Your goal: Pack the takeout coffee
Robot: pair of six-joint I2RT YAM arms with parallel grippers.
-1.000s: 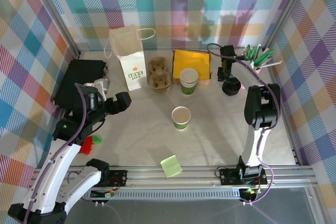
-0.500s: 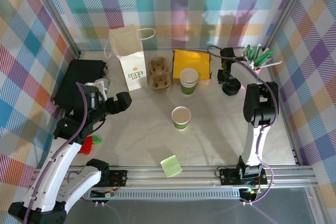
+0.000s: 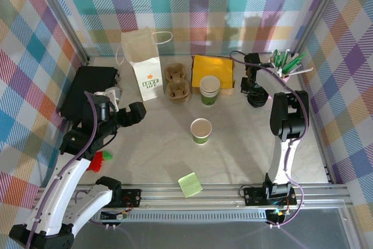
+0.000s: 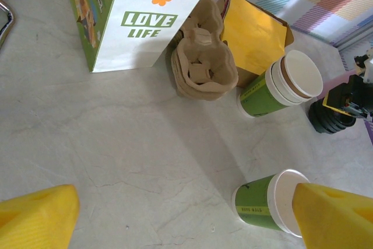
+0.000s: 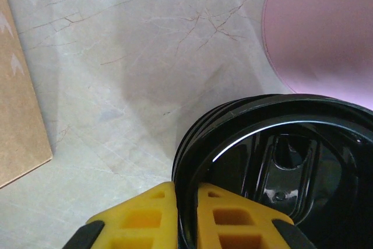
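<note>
The takeout coffee cup (image 3: 201, 130), cream over green and with no lid on, stands upright mid-table; the left wrist view has it at the lower right (image 4: 265, 205). A stack of black round lids (image 3: 257, 96) sits at the back right. My right gripper (image 3: 252, 84) is shut on the rim of the top lid (image 5: 274, 161), one yellow finger outside the rim and one inside, gripper (image 5: 186, 193). Well left of the cup, my left gripper (image 3: 137, 113) hangs above the table, open and holding nothing (image 4: 185, 217).
A stack of matching cups (image 3: 210, 90) stands behind the coffee cup, beside the brown pulp carrier (image 3: 177, 81), a white paper bag (image 3: 144, 65) and a yellow packet (image 3: 213, 71). The pink cup of pens (image 3: 285, 65) is close behind the lids. A green note (image 3: 190, 184) lies near the front edge.
My right gripper's fingers have closed onto the rim of the top black lid. The left arm and the cup have stayed put.
</note>
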